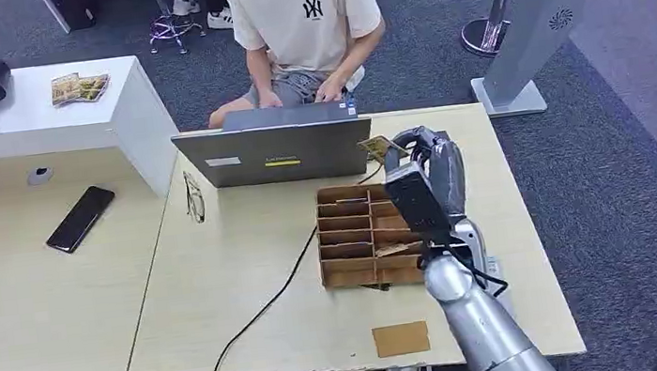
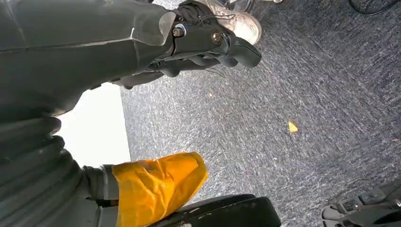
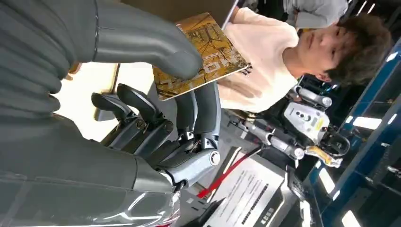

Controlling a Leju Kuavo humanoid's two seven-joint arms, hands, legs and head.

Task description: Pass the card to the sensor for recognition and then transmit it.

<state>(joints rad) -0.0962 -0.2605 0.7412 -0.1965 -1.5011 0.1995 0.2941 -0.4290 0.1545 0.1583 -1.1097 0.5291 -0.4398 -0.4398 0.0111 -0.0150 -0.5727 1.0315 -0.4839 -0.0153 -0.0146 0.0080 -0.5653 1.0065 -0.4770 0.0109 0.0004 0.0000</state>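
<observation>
My right hand is raised above the far end of the cardboard card box and pinches a yellow-brown printed card just right of the grey laptop. In the right wrist view the card sits between the thick thumb and the dark fingers, its free end pointing toward the seated person. A flat brown pad lies near the desk's front edge. My left hand hangs over grey carpet and holds nothing.
A person sits behind the laptop at the desk's far side. A black cable runs across the desk to the front edge. Glasses and a phone lie to the left. A white stand rises at the back right.
</observation>
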